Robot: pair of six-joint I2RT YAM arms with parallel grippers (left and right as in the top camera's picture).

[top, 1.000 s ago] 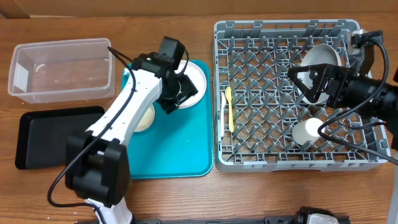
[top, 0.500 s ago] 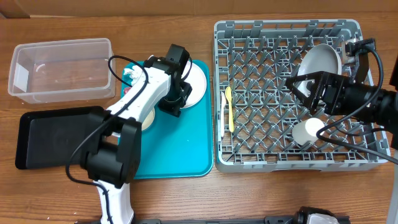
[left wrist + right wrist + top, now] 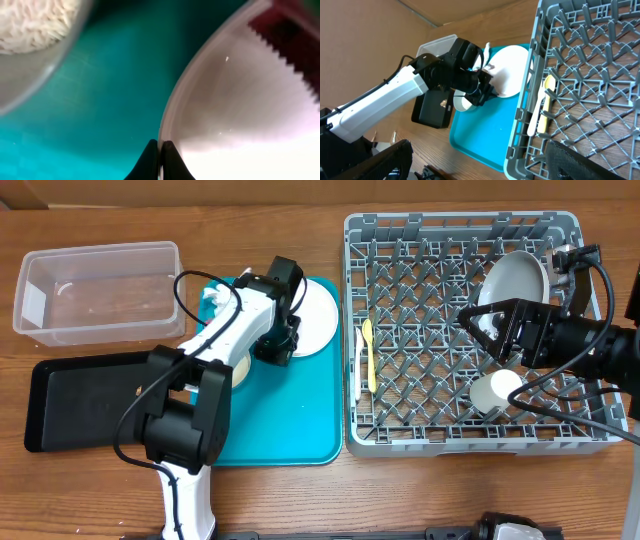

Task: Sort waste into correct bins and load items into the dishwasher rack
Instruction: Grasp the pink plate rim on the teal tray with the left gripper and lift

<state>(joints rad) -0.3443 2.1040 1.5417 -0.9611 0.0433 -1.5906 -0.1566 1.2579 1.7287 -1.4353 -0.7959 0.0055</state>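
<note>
My left gripper (image 3: 161, 150) is shut on the rim of the white plate (image 3: 240, 115), which lies on the teal tray (image 3: 290, 420). A red wrapper (image 3: 292, 37) sits at the plate's far edge. Just left of it is the pale grey bowl (image 3: 30, 60) with rice (image 3: 30, 22). Over the dishwasher rack (image 3: 450, 442) my right gripper (image 3: 482, 330) hangs open and empty. In the rack stand the bowl (image 3: 515, 278) and the cup (image 3: 497, 390). The yellow spoon (image 3: 368, 355) and white fork (image 3: 359, 370) lie at its left side.
The clear tub (image 3: 100, 290) stands at the back left, the black tray (image 3: 80, 400) in front of it. Both are left of the teal tray. My left arm reaches across the black tray's right end. Bare wooden table runs along the front.
The left gripper has closed from open onto the white plate's rim. The left arm came down over the tray. The right gripper drifted slightly toward the front and stays open.
</note>
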